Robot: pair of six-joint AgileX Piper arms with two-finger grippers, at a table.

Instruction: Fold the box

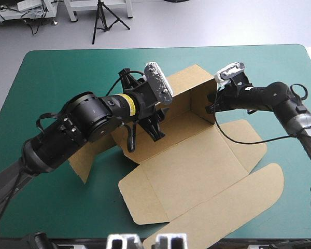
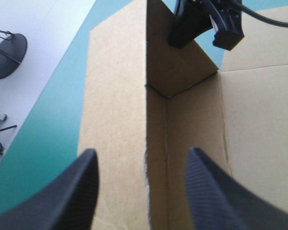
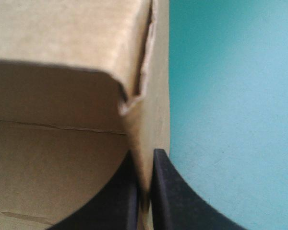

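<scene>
Box [image 1: 197, 161], one sheet of brown board, lies mid-table with two walls up: the far wall [image 1: 189, 83] and the right end wall [image 1: 203, 104], which meet at a corner. Its lid [image 1: 238, 202] and its flaps lie flat toward the near edge; another flap sticks out at the box's left end. Two arms reach in from opposite sides. Left gripper [image 2: 141, 154] hangs over the far wall with black fingers spread, one on each side of its top edge. Right gripper [image 3: 145, 160] pinches the end wall, fingers pressed together on the board. Teal-green cover [image 1: 57, 72] spans the table; one black tripod [image 1: 101, 23] stands on pale floor beyond the far edge.
</scene>
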